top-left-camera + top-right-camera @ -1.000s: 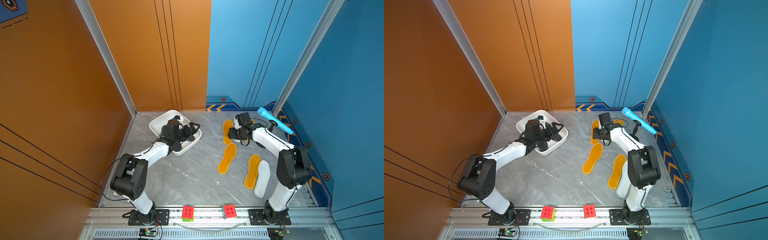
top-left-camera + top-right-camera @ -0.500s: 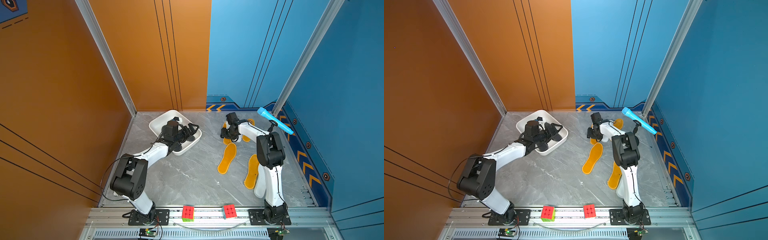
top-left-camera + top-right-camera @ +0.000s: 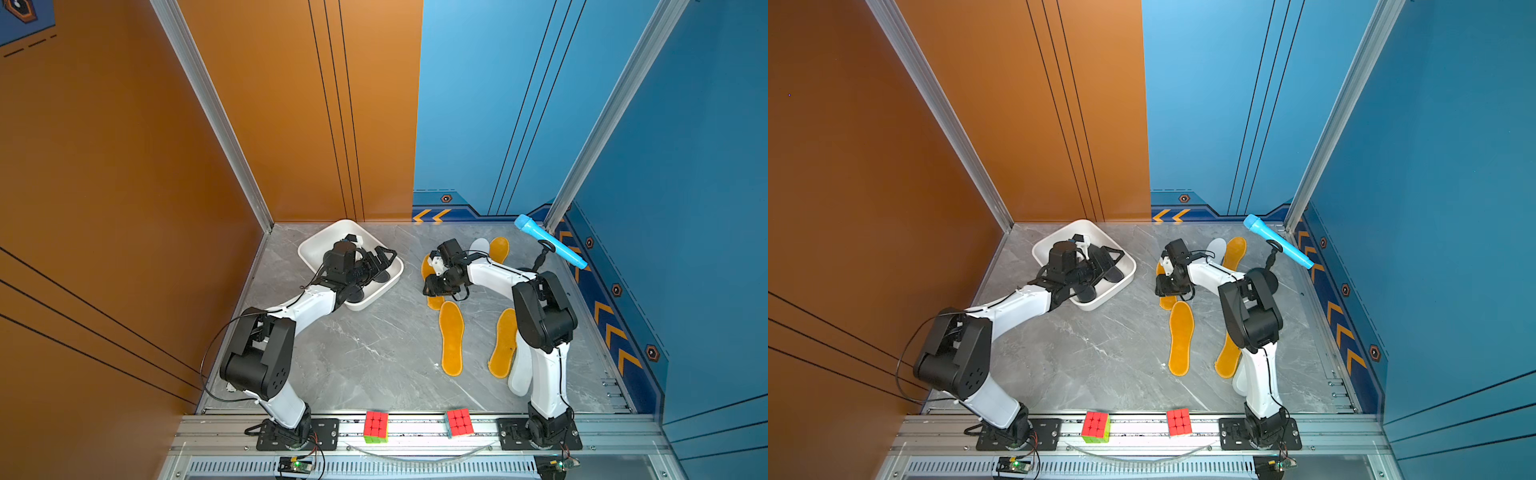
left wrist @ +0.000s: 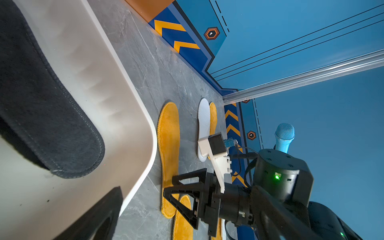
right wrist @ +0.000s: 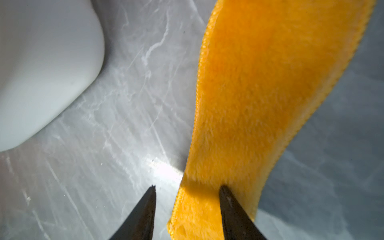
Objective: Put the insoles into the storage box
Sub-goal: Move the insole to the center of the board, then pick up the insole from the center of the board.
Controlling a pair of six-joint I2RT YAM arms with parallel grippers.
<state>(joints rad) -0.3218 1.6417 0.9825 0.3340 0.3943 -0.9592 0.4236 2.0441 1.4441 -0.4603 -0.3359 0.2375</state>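
The white storage box (image 3: 316,249) stands at the back left with dark insoles (image 4: 52,124) lying in it. My left gripper (image 3: 380,266) hangs open over the box, holding nothing. My right gripper (image 5: 188,193) is low over an orange-yellow insole (image 5: 259,93) right of the box. It is open and straddles the insole's long edge, one fingertip (image 5: 225,195) on the pile, the other on the bare table. Three more orange-yellow insoles (image 3: 452,336) (image 3: 503,340) (image 3: 498,248) and two white insoles (image 3: 480,245) (image 3: 521,374) lie on the right half.
A blue microphone (image 3: 548,243) leans in the back right corner. Two colour cubes (image 3: 376,426) (image 3: 459,422) sit on the front rail. Orange and blue walls close the grey marble table (image 3: 374,353) on three sides.
My right gripper has swung left and come down onto the orange-yellow insole nearest the box, its jaws narrowing slightly. The left arm has stayed still.
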